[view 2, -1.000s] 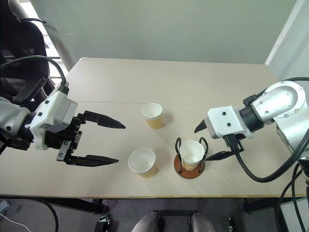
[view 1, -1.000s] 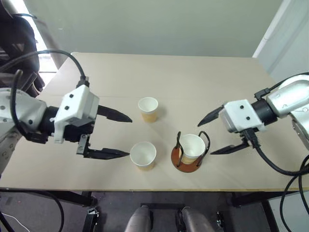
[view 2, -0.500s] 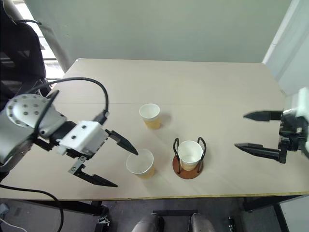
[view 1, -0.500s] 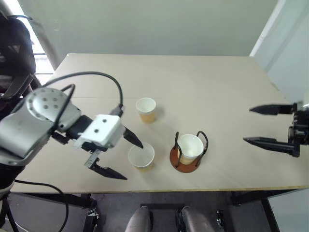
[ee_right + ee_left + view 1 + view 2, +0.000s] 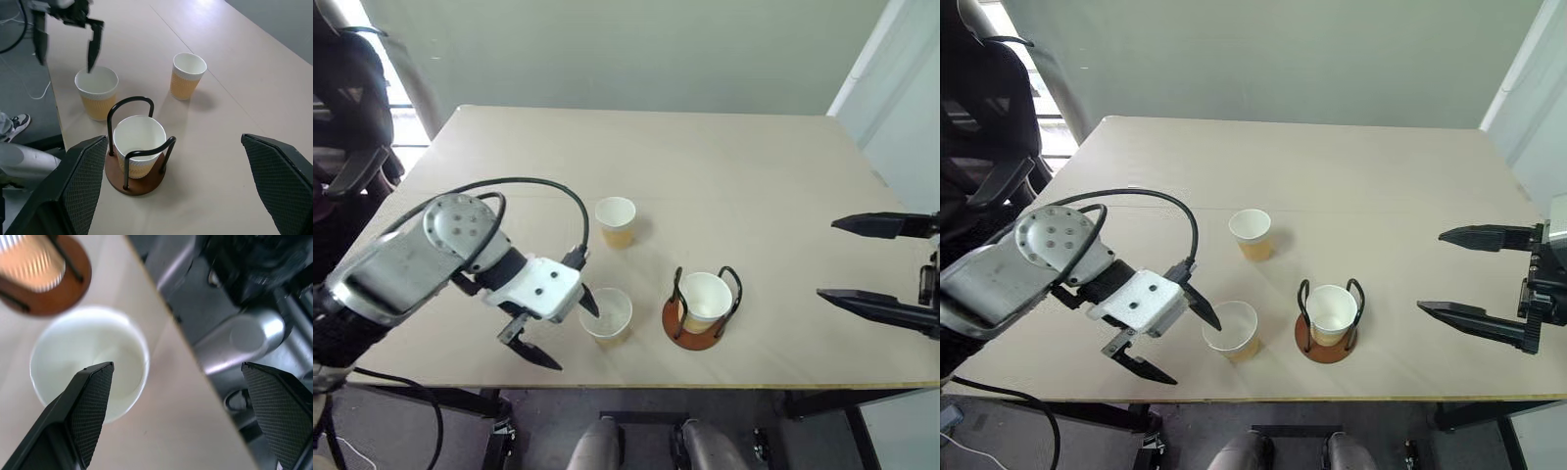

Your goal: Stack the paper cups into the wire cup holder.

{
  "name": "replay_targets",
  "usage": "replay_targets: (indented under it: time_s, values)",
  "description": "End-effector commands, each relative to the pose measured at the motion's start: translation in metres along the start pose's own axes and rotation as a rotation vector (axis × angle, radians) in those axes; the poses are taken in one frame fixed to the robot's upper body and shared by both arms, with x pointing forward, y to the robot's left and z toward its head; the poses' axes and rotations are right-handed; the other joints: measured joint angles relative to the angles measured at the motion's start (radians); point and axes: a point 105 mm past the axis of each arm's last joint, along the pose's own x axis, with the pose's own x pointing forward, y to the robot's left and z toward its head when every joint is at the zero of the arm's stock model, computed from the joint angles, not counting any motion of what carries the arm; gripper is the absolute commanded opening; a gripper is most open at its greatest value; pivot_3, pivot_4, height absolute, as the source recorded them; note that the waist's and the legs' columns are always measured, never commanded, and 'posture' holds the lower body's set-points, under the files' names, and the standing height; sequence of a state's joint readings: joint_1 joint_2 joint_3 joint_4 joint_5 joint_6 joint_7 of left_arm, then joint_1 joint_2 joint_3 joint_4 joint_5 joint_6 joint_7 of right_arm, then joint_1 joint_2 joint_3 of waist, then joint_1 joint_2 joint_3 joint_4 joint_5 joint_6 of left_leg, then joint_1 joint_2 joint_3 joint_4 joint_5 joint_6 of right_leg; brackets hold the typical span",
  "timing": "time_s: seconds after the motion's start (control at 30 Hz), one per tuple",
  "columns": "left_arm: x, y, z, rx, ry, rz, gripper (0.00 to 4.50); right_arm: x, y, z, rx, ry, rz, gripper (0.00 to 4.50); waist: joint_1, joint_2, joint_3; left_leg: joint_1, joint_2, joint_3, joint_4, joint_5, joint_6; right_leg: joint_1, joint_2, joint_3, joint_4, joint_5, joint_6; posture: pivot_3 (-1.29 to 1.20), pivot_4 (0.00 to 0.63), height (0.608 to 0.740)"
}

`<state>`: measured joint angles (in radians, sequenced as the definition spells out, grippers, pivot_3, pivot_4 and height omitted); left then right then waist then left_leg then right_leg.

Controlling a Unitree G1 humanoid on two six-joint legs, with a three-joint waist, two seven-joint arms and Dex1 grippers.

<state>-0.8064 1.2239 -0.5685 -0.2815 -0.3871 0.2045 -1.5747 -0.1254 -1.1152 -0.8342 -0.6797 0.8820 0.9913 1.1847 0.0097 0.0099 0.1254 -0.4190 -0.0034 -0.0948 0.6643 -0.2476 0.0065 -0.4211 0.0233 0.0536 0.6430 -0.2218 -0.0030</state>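
Three paper cups stand on the table. One cup sits inside the wire cup holder, between its two black loops. A second cup stands farther back. The third cup stands left of the holder, near the front edge. My left gripper is open and angled down at this near cup; one finger hangs over the cup's mouth, while the other finger is outside, past the table's front edge. Well to the right of the holder, my right gripper is open and empty.
The tan table has bare room behind and to the right of the cups. A black chair stands at the far left. A white wall panel rises at the right.
My left gripper has dropped and turned downward, bringing one finger to the near cup's mouth. My right gripper has drawn back to the right, away from the holder. The cups have not moved.
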Motion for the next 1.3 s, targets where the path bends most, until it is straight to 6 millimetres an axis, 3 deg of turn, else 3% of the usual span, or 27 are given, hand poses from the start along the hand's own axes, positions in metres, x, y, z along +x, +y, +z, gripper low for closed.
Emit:
replay_targets:
  time_s: [0.03, 0.1, 0.33, 0.47, 0.77, 0.87, 1.03, 1.17, 1.3]
  values:
    - [0.004, -0.001, 0.006, 0.037, -0.016, -0.036, 4.50, -0.006, 0.005, 0.012, -0.051, -0.004, -0.017, 4.48, 0.000, 0.000, 0.000, 0.000, 0.000, 0.000, 0.000, 0.000, 0.000, 0.000, 0.000, 0.000, 0.000, 0.000, 0.001, 0.00, 0.150, 0.740]
    - [0.009, 0.000, 0.008, 0.042, -0.027, -0.042, 4.50, -0.007, 0.005, 0.014, -0.054, 0.000, -0.020, 4.48, 0.001, 0.000, 0.000, 0.000, 0.000, 0.000, 0.000, -0.001, 0.001, 0.000, 0.000, 0.000, 0.000, 0.003, 0.008, 0.00, 0.150, 0.740]
    - [0.022, -0.001, -0.005, 0.058, 0.019, -0.062, 4.50, -0.009, 0.005, 0.016, -0.060, 0.027, -0.037, 4.48, 0.001, 0.001, 0.000, 0.000, 0.000, 0.000, 0.000, -0.004, 0.002, 0.000, 0.000, 0.000, 0.000, 0.002, 0.010, 0.00, 0.150, 0.740]
    - [0.031, 0.000, -0.015, 0.083, 0.073, -0.065, 3.15, -0.008, 0.006, 0.018, -0.064, 0.042, -0.037, 4.50, 0.002, 0.001, -0.001, 0.000, 0.000, 0.001, 0.001, -0.004, 0.003, 0.000, 0.000, 0.000, 0.000, 0.002, 0.010, 0.00, 0.150, 0.740]
    - [0.032, 0.002, -0.010, 0.104, 0.040, -0.047, 0.05, -0.013, 0.009, 0.016, -0.050, 0.068, -0.037, 4.50, 0.003, 0.001, -0.001, 0.000, 0.000, 0.001, 0.002, -0.004, 0.003, 0.001, 0.000, 0.001, 0.000, 0.002, 0.010, 0.00, 0.150, 0.740]
    - [0.026, 0.002, -0.002, 0.096, -0.010, -0.044, 0.05, -0.014, 0.009, 0.016, -0.052, 0.068, -0.041, 4.50, 0.003, 0.001, -0.001, 0.000, 0.000, 0.001, 0.002, -0.004, 0.003, 0.001, 0.000, 0.001, 0.000, 0.002, 0.010, 0.00, 0.150, 0.740]
    - [-0.002, 0.000, 0.019, 0.089, -0.127, -0.052, 0.05, -0.015, 0.011, 0.017, -0.057, 0.058, -0.029, 4.50, 0.004, 0.001, -0.001, 0.000, 0.000, 0.001, 0.002, -0.004, 0.003, 0.001, 0.000, 0.001, 0.001, 0.002, 0.011, 0.00, 0.150, 0.740]
    - [-0.034, 0.016, 0.038, 0.143, -0.191, 0.020, 0.05, -0.018, 0.021, 0.021, -0.081, 0.042, 0.025, 4.50, 0.012, 0.001, -0.001, 0.000, 0.000, 0.001, 0.003, -0.004, 0.004, 0.001, 0.000, 0.001, 0.001, 0.002, 0.011, 0.00, 0.150, 0.740]
    - [-0.062, 0.041, 0.063, 0.243, -0.259, 0.099, 0.05, -0.021, 0.018, 0.024, -0.096, 0.035, 0.008, 4.50, 0.012, 0.001, -0.001, 0.000, 0.000, 0.001, 0.003, -0.004, 0.004, 0.001, 0.000, 0.001, 0.000, 0.002, 0.010, 0.00, 0.150, 0.740]
